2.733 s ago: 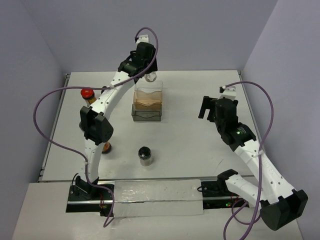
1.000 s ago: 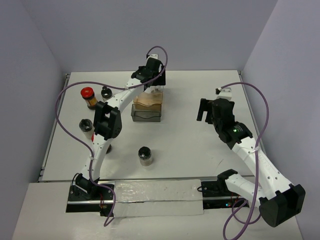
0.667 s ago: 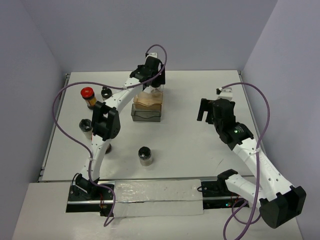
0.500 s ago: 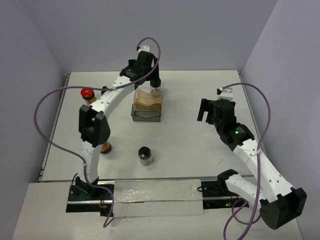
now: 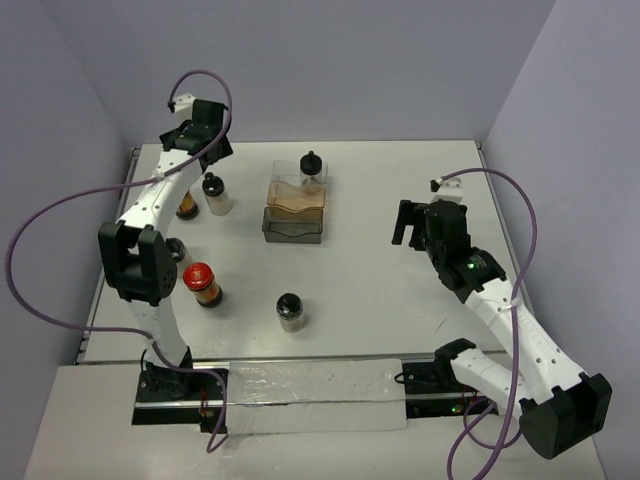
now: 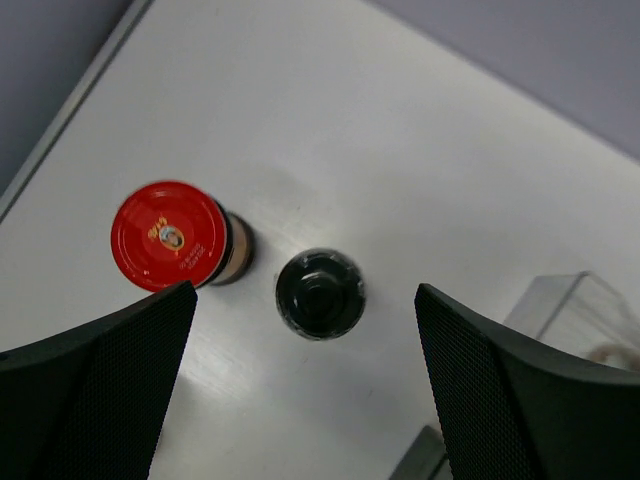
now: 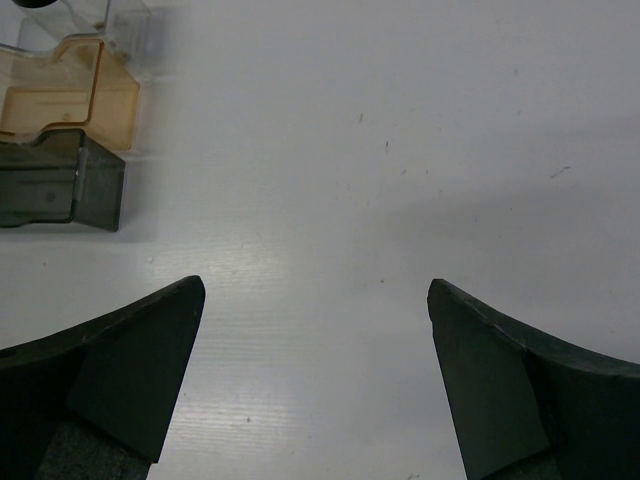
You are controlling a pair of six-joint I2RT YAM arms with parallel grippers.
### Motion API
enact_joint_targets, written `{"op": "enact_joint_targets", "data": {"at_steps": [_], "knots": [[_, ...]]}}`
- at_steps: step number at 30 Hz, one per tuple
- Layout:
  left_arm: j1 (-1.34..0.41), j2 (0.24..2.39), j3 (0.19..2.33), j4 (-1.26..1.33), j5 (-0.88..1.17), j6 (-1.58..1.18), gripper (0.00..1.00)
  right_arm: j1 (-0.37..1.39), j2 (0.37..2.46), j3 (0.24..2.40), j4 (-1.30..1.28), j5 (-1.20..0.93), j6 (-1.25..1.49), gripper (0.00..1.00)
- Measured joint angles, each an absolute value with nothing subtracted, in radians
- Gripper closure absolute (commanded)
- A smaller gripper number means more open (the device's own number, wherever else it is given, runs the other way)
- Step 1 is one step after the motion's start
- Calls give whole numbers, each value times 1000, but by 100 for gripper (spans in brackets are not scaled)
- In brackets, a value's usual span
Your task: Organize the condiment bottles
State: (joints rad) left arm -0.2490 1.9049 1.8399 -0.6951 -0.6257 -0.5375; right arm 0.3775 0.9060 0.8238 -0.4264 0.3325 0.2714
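I had my left gripper (image 6: 305,296) spread open at the frame's upper left, the small upright black-capped glass bottle (image 6: 320,293) directly below between its jaws, far nearer than my open right gripper (image 7: 316,288)

Table (image 5: 370,290): white, matte, rectangular, faintly scuffed and speckled as seen from the right wrist view; thin grey rim (image 5: 104,262) along the left side. Back wall (image 5: 400,60): plain, pale lavender-grey, unmarked. Left wall (image 5: 45,200) and right wall (image 5: 585,120): same colour, close against the table on both sides, joined to the back wall at straight corners. Near ledge (image 5: 80,420): off-white, flat, in front of the table's near edge. Light: even and diffuse, from above; short soft shadows; broad pale sheen (image 7: 285,265) across the table surface.
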Motion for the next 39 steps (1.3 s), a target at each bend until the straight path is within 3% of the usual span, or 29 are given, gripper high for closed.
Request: {"op": "enact_joint_targets", "data": {"at_steps": [23,28,36,39], "knots": [[-231,2062,1795,-740,-547,-628,3,377,921,824,-426,329,271,0],[-231,2063,1770,-730,-532,-634,11,377,925,824,-426,327,271,0],[-231,2064,1758,-693,-518,-642,34,377,927,824,-426,325,271,0],[-229,2065,1758,-688,-516,-644,50,377,931,824,-427,326,271,0]]}}
